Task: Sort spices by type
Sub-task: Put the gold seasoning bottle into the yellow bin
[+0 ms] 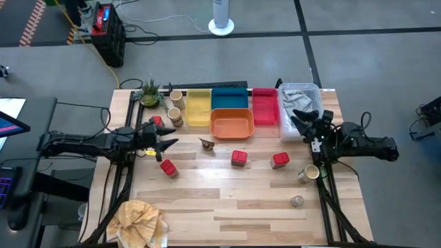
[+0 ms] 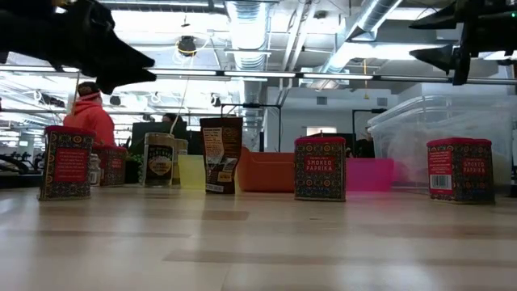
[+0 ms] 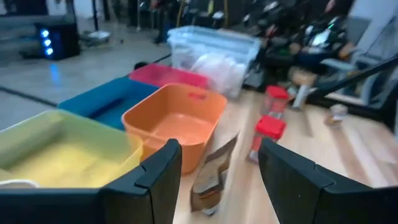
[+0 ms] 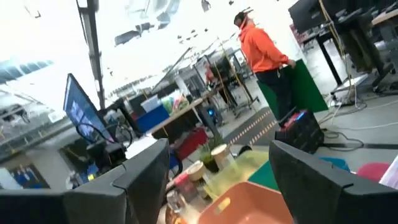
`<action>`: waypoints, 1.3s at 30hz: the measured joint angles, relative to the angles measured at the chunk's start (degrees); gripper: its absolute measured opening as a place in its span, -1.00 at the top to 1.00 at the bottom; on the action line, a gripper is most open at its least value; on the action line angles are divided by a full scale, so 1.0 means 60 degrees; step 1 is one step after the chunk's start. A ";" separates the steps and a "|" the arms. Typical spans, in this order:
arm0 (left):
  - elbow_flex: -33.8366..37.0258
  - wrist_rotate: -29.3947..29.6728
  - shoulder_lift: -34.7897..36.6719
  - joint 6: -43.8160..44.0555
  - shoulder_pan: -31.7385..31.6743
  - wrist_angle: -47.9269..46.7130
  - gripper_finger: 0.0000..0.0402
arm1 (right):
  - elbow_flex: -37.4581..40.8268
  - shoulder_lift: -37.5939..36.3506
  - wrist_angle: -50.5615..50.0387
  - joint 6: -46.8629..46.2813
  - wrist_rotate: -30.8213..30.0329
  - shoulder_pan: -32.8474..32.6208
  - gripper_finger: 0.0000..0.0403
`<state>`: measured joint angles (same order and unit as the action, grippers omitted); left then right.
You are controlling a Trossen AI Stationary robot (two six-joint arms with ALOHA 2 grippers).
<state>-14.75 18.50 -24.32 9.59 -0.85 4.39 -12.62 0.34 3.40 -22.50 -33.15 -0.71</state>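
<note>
Sorting looks hardly begun. The four red square tins still sit loose on the wooden table (image 1: 227,200): one red tin (image 1: 239,158) in the middle, another (image 1: 280,160) beside it toward the right edge, and two (image 1: 169,169) near the left edge. The brown paper spice packet (image 1: 207,143) stands just in front of the orange plastic tray (image 1: 231,122), which looks empty. The tan round jars (image 1: 174,114) wait by the yellow tray (image 1: 198,108).

The left gripper (image 1: 167,145) hangs above the left side, fingers apart, holding nothing. The right gripper (image 1: 301,118) hangs by the clear plastic bin (image 1: 300,96), fingers apart too.
</note>
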 joint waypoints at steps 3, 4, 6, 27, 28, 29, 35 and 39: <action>-0.0309 0.0048 -0.0494 0.0010 -0.0154 -0.0105 0.00 | 0.0000 0.0002 0.0186 -0.0018 0.0221 0.0011 -0.49; -0.0457 0.0047 -0.0644 0.0010 -0.0206 -0.0230 0.00 | 0.0000 0.0013 0.0288 0.0018 0.0339 0.0011 -0.49; -0.0813 0.0058 -0.0941 0.0042 -0.0339 -0.0671 0.00 | -0.0007 0.0143 0.0489 0.0256 0.0724 0.0011 -0.49; -0.4900 0.0261 -0.4535 -0.0268 -0.2669 -0.6764 -0.17 | -0.0007 0.6676 0.3887 0.3217 0.2288 -0.0076 -0.58; -0.5002 0.0252 -0.4702 -0.0402 -0.2832 -0.6908 -0.23 | -0.0007 0.6860 0.4182 0.3430 0.2288 -0.0073 -0.62; -0.5098 0.0252 -0.4854 -0.0555 -0.3008 -0.6940 -0.28 | -0.0007 0.7044 0.4503 0.3656 0.2288 -0.0073 -0.66; -0.5522 -0.0201 -0.5715 -0.1684 -0.3988 -0.7060 -0.59 | -0.0220 0.7791 0.5396 0.3894 0.2291 0.0166 -0.95; -0.5709 -0.0672 -0.6238 -0.2056 -0.4642 -0.7055 -0.66 | -0.0507 0.8414 0.5193 0.3170 0.2289 0.0105 -0.94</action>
<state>-49.00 14.46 -61.75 -2.74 -28.70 -37.94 -15.67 50.82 34.56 -3.48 -19.41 -0.08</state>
